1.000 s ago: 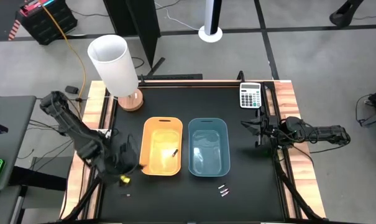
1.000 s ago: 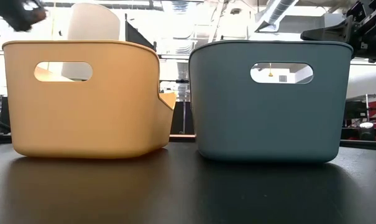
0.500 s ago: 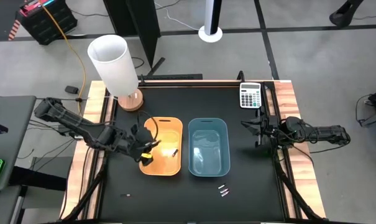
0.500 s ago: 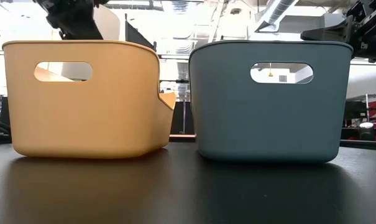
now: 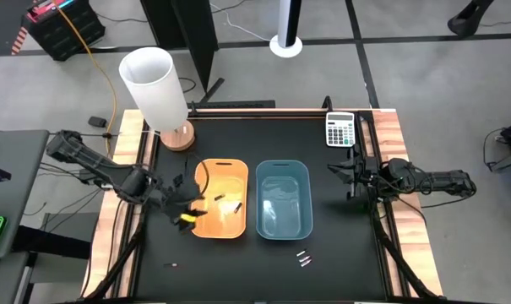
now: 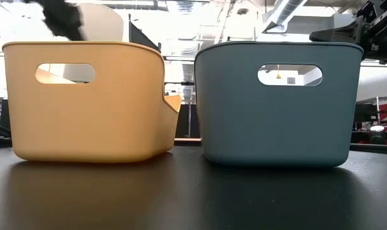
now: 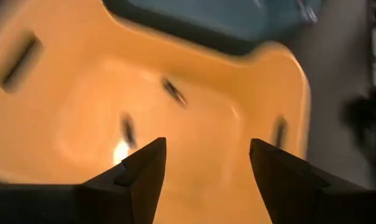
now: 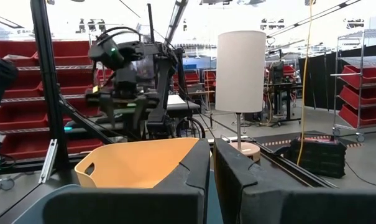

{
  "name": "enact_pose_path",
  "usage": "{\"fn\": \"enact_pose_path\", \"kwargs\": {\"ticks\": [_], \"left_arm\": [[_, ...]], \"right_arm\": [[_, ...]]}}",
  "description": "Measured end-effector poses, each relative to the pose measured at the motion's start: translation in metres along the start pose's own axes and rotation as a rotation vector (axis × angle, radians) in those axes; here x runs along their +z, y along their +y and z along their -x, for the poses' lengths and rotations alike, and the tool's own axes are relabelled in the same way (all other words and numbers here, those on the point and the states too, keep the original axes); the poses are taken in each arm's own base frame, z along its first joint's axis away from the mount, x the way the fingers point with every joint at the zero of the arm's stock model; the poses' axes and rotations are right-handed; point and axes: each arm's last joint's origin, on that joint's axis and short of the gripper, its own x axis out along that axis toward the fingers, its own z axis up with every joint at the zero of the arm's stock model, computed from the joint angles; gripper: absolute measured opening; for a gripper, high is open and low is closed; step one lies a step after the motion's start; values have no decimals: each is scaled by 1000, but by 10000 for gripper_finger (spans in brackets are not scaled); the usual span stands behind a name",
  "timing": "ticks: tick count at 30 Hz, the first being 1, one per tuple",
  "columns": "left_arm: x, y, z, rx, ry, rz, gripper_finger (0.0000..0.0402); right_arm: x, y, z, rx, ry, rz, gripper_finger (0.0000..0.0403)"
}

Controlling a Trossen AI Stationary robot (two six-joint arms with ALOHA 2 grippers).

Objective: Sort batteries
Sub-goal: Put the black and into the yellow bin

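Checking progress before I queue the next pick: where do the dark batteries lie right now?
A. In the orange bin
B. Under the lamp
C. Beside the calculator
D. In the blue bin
A: the left wrist view shows dark batteries on the floor of the orange bin, beyond the open left gripper.

Your left wrist view is smeared by motion blur throughout, and a bright glare spot sits on the floor of the yellow bin (image 7: 194, 124). The low view looks into bright ceiling light, so the room behind washes out while the black table (image 6: 193, 198) stays dark with dull reflections. The high view is evenly lit, with soft shadows only.
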Motion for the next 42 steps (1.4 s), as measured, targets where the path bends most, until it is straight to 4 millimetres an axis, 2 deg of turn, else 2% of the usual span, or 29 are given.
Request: {"fn": "enact_pose_path", "kwargs": {"ticks": [6, 12, 19, 28, 34, 42], "left_arm": [[-36, -15, 13, -66, 308, 144, 201], [-62, -40, 16, -86, 423, 215, 191], [-85, -75, -22, -71, 563, 170, 190], [-114, -107, -72, -15, 672, 181, 190], [-133, -116, -79, 54, 714, 210, 190], [-145, -113, -70, 149, 719, 203, 190]], "right_arm": [[-1, 0, 0, 0, 11, 5, 42], [-2, 0, 0, 0, 22, 7, 42], [-2, 0, 0, 0, 21, 7, 42], [-2, 0, 0, 0, 16, 1, 42], [-1, 0, 0, 0, 15, -2, 42], [-1, 0, 0, 0, 11, -7, 42]]}}
